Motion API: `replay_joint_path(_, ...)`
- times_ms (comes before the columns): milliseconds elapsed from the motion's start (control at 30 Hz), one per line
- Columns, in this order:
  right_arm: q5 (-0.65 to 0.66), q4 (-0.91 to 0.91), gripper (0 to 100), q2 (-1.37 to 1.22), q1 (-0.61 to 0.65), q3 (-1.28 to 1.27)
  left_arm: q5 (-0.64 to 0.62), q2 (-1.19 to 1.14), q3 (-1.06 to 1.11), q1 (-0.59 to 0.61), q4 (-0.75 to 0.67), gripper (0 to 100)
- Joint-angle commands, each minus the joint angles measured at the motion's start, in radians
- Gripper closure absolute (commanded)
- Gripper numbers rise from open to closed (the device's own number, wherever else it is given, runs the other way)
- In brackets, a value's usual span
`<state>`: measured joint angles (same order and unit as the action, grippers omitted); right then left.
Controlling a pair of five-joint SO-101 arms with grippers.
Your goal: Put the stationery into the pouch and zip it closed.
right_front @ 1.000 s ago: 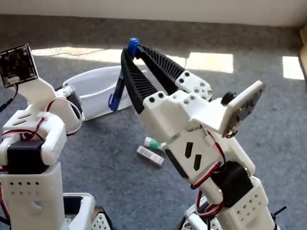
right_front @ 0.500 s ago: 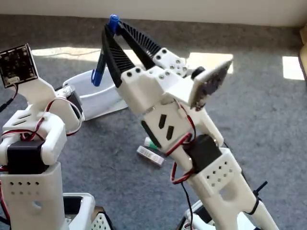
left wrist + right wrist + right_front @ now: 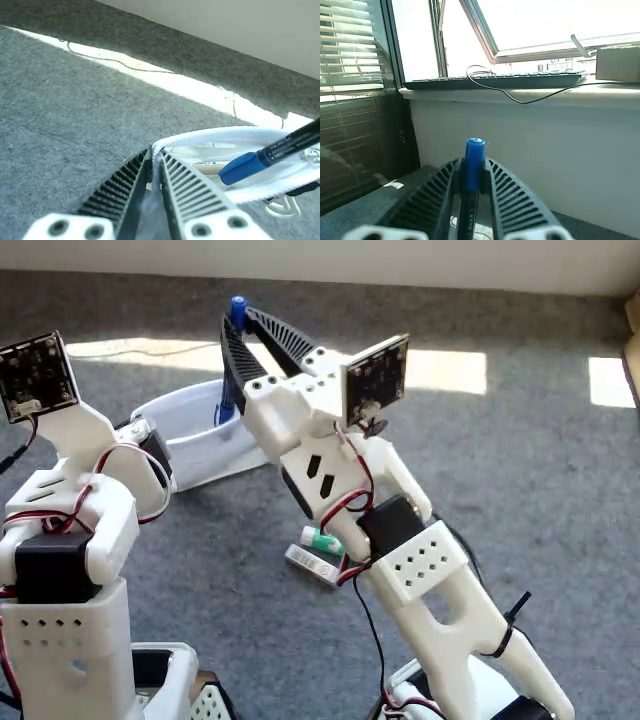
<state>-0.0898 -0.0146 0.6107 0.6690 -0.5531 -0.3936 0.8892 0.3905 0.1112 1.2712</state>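
**Pen at the pouch, two bits out on the carpet**

The left gripper (image 3: 155, 161) is clamped onto the rim of the pouch (image 3: 185, 435), so the white edge sits pinched between its fingers. The pouch lies open on the carpet (image 3: 540, 460). Right above it, the right gripper (image 3: 236, 324) is squeezing a blue pen (image 3: 231, 352) that's nearly upright, with its lower end at the pouch's mouth. Nearer the arm bases than the pouch, a green-capped tube (image 3: 320, 538) and a white bar (image 3: 313, 565) lie just beside each other on the carpet.
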Motion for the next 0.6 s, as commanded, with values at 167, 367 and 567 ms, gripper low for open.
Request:
replay_joint_path(167,0.006,-0.038,99.2,0.058,-0.013,-0.019,0.009,-0.018,0.010,0.015,0.005,99)
replay_joint_path(367,0.006,-0.030,95.9,0.064,-0.013,-0.019,0.009,-0.018,0.010,0.015,0.005,99)
replay_joint_path(567,0.006,-0.028,84.8,0.067,-0.012,-0.042,0.009,-0.018,0.010,0.015,0.003,99)
